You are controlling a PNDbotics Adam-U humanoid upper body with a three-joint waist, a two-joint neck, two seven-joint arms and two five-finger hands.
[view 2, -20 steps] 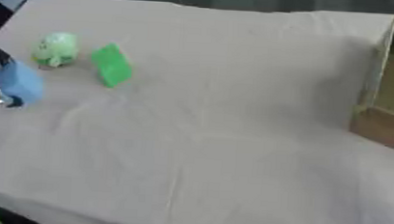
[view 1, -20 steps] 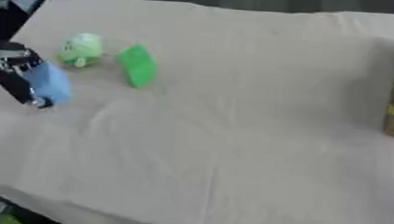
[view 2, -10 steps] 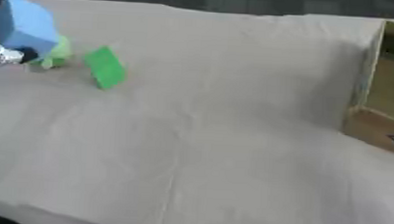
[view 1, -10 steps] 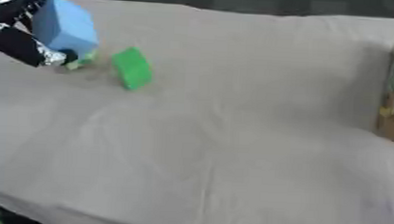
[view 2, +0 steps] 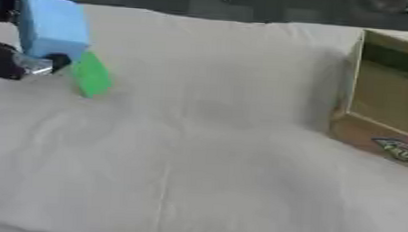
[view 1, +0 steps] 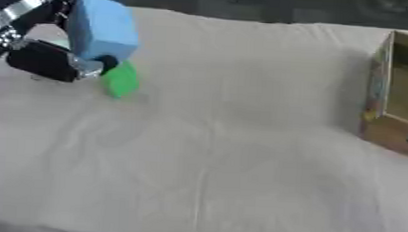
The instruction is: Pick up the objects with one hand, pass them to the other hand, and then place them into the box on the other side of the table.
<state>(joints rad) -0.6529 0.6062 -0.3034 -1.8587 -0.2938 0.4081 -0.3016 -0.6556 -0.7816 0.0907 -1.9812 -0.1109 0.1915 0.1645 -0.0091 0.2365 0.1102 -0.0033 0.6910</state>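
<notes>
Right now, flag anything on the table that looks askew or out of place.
Nothing stands out. The left hand holds the blue block above the cloth, the green block sits beside it, and the box stands at the right edge.

My left hand (view 1: 48,60) is black, blocky plastic with silver metal pieces at the joints; its upper finger carries silver bands on black casing.
</notes>
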